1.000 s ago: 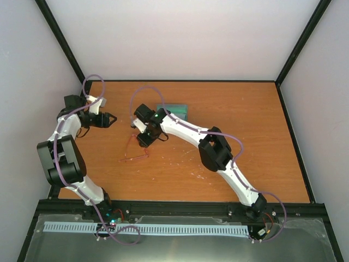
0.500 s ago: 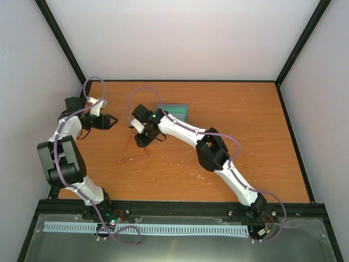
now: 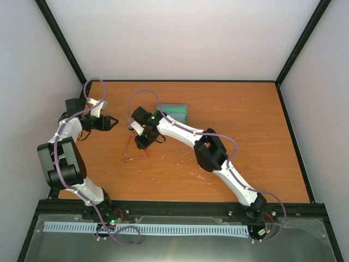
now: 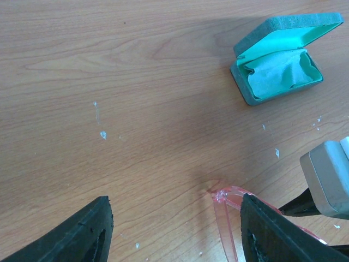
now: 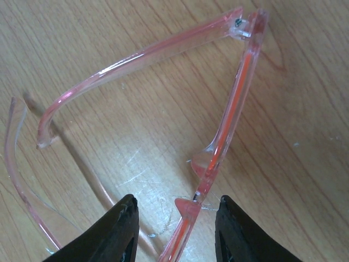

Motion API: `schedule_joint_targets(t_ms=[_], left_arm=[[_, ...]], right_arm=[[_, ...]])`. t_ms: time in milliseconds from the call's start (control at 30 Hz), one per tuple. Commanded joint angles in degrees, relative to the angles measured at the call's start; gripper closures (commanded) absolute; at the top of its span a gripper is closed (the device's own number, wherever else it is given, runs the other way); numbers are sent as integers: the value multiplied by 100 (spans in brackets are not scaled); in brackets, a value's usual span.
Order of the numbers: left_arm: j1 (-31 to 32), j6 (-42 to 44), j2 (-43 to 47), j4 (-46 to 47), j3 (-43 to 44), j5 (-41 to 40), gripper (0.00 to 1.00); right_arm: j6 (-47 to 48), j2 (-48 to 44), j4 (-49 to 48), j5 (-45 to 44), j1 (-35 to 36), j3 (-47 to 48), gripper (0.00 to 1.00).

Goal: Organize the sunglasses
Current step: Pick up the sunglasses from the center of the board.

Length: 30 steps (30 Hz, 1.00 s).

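The sunglasses (image 3: 134, 158), thin and pink-red, lie unfolded on the wooden table left of centre. In the right wrist view their front frame (image 5: 235, 103) runs between my right gripper's fingers, with the nose bridge midway. My right gripper (image 5: 175, 221) is open and straddles the bridge, leaving a gap on each side. From above, the right gripper (image 3: 143, 140) hangs over the far part of the glasses. My left gripper (image 3: 112, 123) stands open to the left of them, holding nothing. One hinge corner of the sunglasses (image 4: 224, 197) shows by its right finger (image 4: 262, 229).
An open grey-blue case (image 4: 248, 93) with green lining stands behind the glasses, a pale cloth (image 4: 278, 73) inside it; from above the case (image 3: 173, 111) sits just beyond the right arm. Black frame posts border the table (image 3: 245, 142).
The right gripper has crept a little lower over the glasses and its jaws have narrowed slightly. The left arm has hardly moved.
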State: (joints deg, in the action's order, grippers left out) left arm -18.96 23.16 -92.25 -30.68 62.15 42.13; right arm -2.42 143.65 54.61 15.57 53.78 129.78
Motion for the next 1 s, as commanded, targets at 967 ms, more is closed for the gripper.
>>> schedule_joint_targets(t_ms=[967], left_arm=[[-19, 430, 238, 126, -309, 712, 36]], right_arm=[[-548, -269, -809, 530, -201, -242, 97]])
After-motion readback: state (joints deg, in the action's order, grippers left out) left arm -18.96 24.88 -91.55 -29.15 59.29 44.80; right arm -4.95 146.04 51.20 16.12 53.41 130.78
